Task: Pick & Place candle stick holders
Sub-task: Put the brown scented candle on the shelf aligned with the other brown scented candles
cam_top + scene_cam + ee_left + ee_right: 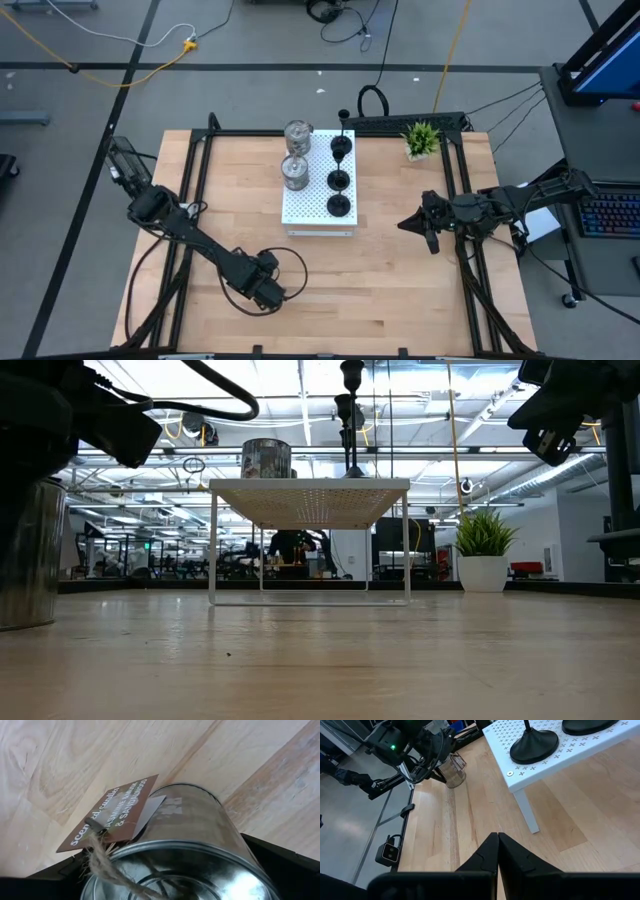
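Tin and tag filled my left wrist view: the silver candle holder (195, 845) stood between my left gripper's (268, 291) fingers, which were spread as wide as they go, one dark finger (280, 862) showing just beside its wall. Whether the pads touched the metal I could not tell, so I counted it as straddled, not grasped. It stood upright on the table (400, 290) near the front-left part, with a brown label (112, 812) on twine hanging at its rim.

From that spot the white perforated board (318, 190) lay ahead and to my right, toward the table's far middle. Two silver holders (296, 155) stood in a row along its left side and three black holders (340, 180) along its right. The free space I judged to be at the near end of the silver row, by the board's front-left corner. The board stood raised on legs, so the tin would have had to rise above its top edge before crossing.

My left arm was plainly nearer. My right gripper (431, 228), clenched on nothing, hung off the board's right side, well apart from the tin. Bare wood lay between tin and board.
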Action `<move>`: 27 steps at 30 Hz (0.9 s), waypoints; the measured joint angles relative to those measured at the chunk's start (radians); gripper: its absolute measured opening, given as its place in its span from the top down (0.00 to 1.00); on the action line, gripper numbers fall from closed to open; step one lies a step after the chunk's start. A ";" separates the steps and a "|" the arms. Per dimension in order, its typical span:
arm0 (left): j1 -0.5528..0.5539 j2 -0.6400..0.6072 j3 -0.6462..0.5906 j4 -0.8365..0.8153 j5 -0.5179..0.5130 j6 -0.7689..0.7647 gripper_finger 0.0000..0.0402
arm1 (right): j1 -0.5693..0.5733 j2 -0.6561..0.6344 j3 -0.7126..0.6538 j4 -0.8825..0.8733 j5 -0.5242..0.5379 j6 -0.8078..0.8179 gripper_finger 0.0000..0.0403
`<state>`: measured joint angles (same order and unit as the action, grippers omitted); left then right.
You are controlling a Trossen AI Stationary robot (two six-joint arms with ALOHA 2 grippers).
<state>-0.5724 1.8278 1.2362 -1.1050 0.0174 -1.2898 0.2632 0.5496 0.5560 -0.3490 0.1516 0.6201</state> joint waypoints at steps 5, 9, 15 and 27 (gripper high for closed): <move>0.000 0.000 0.000 0.000 0.020 0.032 0.01 | 0.000 0.000 0.000 0.000 0.000 0.000 1.00; 0.000 0.000 0.001 0.000 0.046 0.040 0.01 | 0.000 0.000 0.000 0.000 0.000 0.000 1.00; 0.000 0.000 0.001 0.000 0.052 0.051 0.03 | 0.000 0.000 0.000 0.000 0.000 0.000 1.00; 0.001 -0.002 0.002 0.009 0.045 0.026 0.11 | 0.000 0.000 0.000 0.000 0.000 0.009 1.00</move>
<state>-0.5713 1.8263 1.2381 -1.0958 0.0624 -1.2633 0.2630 0.5495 0.5560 -0.3489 0.1516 0.6296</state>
